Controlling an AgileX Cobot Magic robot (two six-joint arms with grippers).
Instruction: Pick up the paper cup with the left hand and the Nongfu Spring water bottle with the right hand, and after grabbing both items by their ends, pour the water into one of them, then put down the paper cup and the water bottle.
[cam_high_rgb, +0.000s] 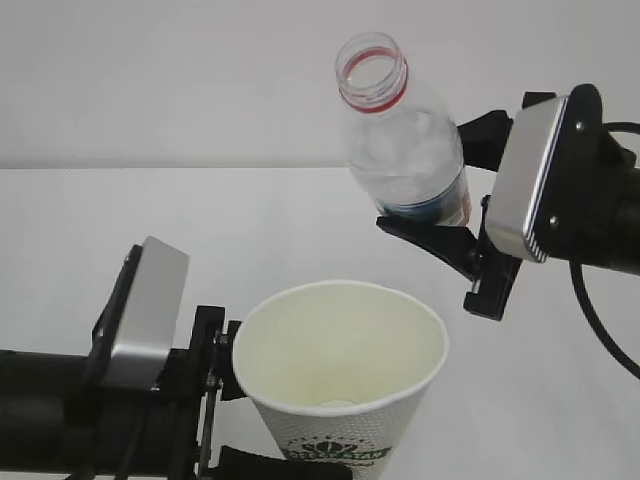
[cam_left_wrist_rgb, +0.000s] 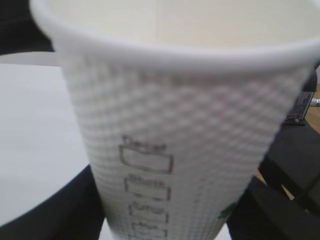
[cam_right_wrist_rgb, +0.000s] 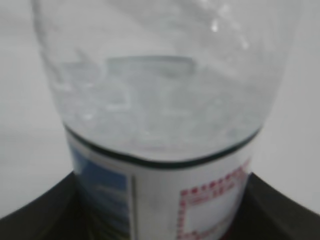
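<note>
The paper cup (cam_high_rgb: 345, 385) looks light and easy to crush, so the left hand (cam_high_rgb: 225, 400) clamping it low down near the base seems smart. It's white, dimpled, with a green logo, held up off the table (cam_high_rgb: 120, 220), nearly upright and apparently empty. The Nongfu Spring water bottle (cam_high_rgb: 405, 140) is uncapped and slick, tilted, above and just behind the cup; the right hand (cam_high_rgb: 440, 225) grips its labelled lower end. The water (cam_right_wrist_rgb: 160, 105) sits low inside.

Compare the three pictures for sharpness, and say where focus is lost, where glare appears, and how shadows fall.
Exterior view: evenly lit and fairly sharp, with soft shadow inside the paper cup and a bright sheen on the right tool's silver plate. Left wrist view: the cup's rim is blurred and the printed boxes are barely readable. Right wrist view: the water bottle is soft throughout, with small glints near its top.
</note>
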